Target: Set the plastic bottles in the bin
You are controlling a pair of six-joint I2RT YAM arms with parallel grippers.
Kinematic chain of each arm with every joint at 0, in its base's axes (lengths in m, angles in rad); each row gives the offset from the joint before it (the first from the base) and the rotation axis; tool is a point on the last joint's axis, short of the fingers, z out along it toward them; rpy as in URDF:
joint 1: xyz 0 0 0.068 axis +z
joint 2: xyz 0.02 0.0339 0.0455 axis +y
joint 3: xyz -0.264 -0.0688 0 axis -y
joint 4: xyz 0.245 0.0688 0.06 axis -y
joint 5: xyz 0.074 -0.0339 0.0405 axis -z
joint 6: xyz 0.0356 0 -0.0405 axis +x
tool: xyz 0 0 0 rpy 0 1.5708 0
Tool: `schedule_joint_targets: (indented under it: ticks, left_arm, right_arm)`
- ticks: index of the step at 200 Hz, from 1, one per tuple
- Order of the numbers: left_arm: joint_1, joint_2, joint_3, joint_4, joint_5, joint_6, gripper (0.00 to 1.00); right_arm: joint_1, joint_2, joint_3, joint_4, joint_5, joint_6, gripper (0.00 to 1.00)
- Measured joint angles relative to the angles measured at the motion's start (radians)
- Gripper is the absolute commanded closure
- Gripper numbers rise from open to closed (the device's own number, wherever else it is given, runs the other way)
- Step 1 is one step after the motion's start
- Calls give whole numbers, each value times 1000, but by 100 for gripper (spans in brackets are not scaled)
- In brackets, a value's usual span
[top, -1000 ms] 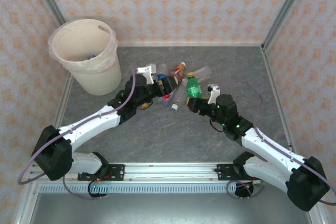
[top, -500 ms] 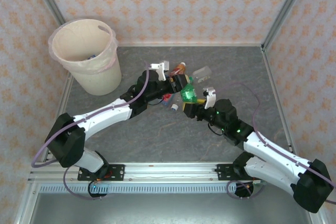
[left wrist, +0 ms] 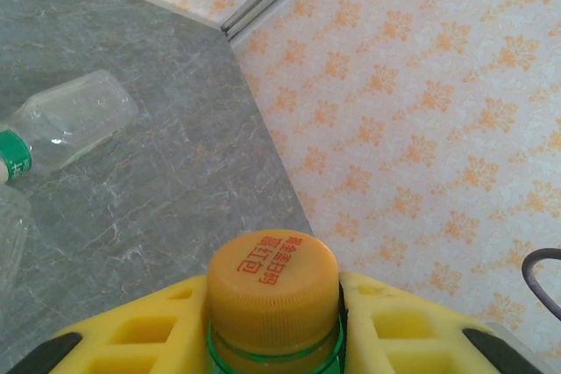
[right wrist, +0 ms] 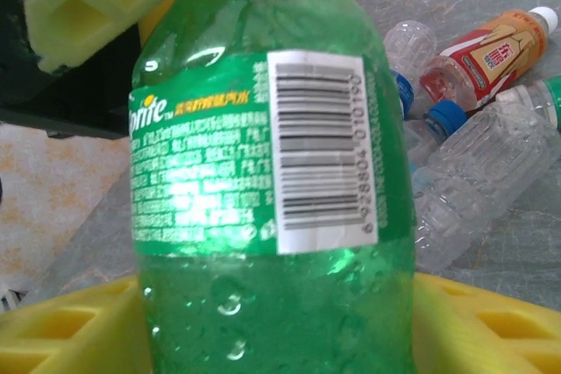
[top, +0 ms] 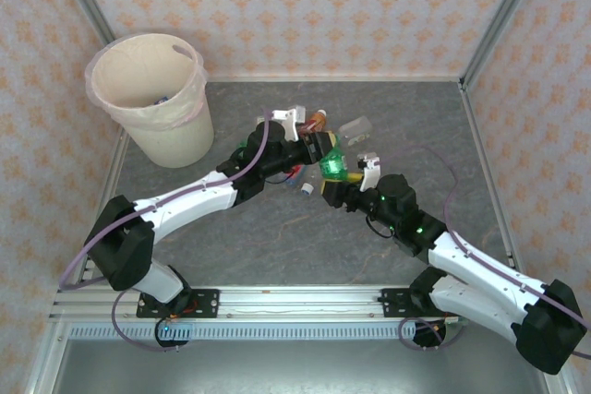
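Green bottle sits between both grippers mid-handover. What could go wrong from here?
1. The left gripper pinches the green bottle only at the neck under its yellow cap; it may swing or slip on the way to the bin.
2. The right gripper flanks the body, grip unclear; if both hold and one pulls, the bottle could drop among the loose bottles on the table.

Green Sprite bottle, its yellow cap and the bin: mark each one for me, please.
green bottle point(right wrist: 219, 172), right wrist view, on its printed label.
yellow cap point(left wrist: 273, 279), left wrist view, on the cap's flat top.
bin point(top: 174, 140), top external view, on its outer wall.
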Motion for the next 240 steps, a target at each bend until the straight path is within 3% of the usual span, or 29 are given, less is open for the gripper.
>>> schedule_joint_targets:
  ticks: [7,76,144,192,240]
  left_arm:
    - [0,0,5,-6,-5,6,66]
    - [29,-66,55,-150,-106,102,66]
    - [209,-222,132,-331,-216,198,66]
    - [307,-316,282,-469,-386,294,67]
    - [422,-420,284,-443,-615,346,69]
  right_arm:
    - [0,0,0,-1,5,1,0]
    - [0,-54,0,-3,67,6,0]
    - [0,-107,-11,-13,98,7,0]
    - [0,-108,-17,-11,101,10,0]
    - [0,-92,-17,-11,98,15,0]
